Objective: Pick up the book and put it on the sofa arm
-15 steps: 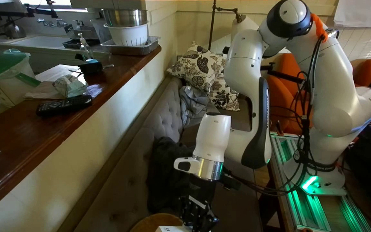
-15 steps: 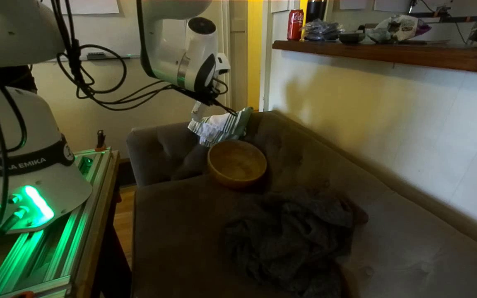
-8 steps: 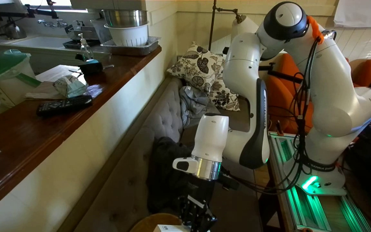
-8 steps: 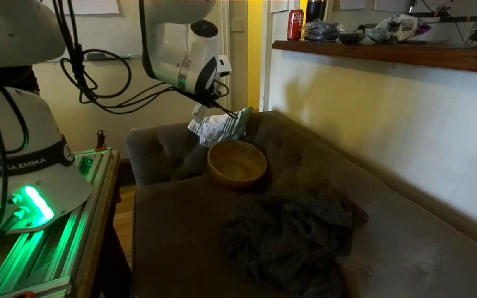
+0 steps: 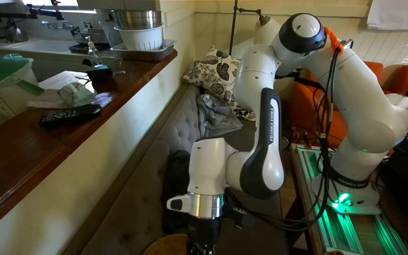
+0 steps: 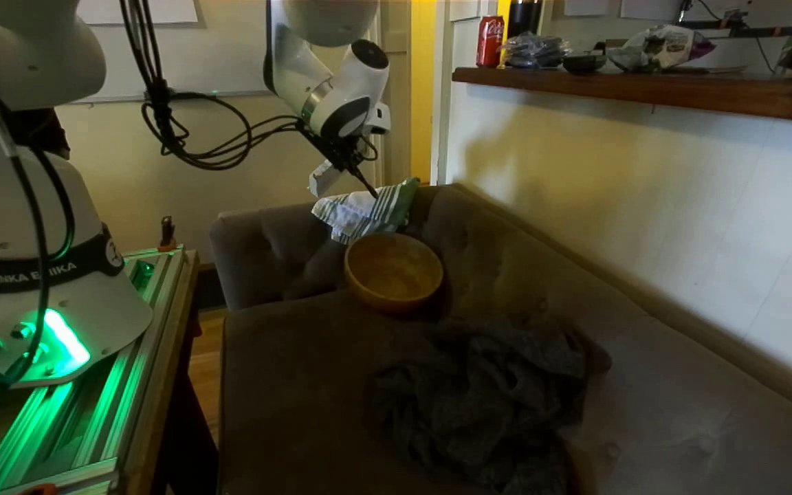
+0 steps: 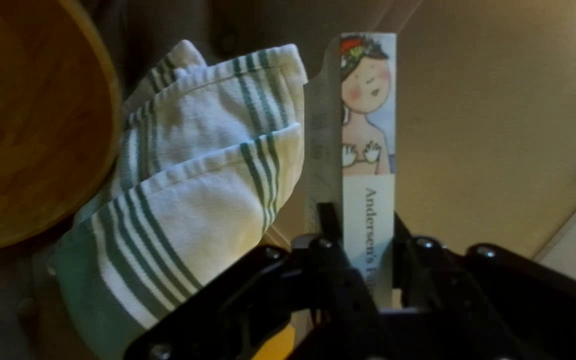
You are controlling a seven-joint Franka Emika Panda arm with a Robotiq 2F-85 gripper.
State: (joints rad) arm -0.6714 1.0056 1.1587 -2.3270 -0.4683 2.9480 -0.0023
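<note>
A white book with a drawn girl and the text "Andersen's Fa…" on its spine is between the fingers of my gripper in the wrist view; both fingers press its sides. In an exterior view the book hangs tilted under my gripper, above the far sofa arm and near the towel. It appears raised, but the exact gap is unclear. In an exterior view my gripper is cut by the bottom edge and the book is out of view.
A white and green striped towel lies over the sofa corner. A wooden bowl sits on the seat beside it. A dark blanket lies nearer. The wall and wooden counter run along the sofa back.
The arm has moved left and down in an exterior view, and the book left that frame at the bottom. In an exterior view the upper arm shifted right; the book tilted and shows more.
</note>
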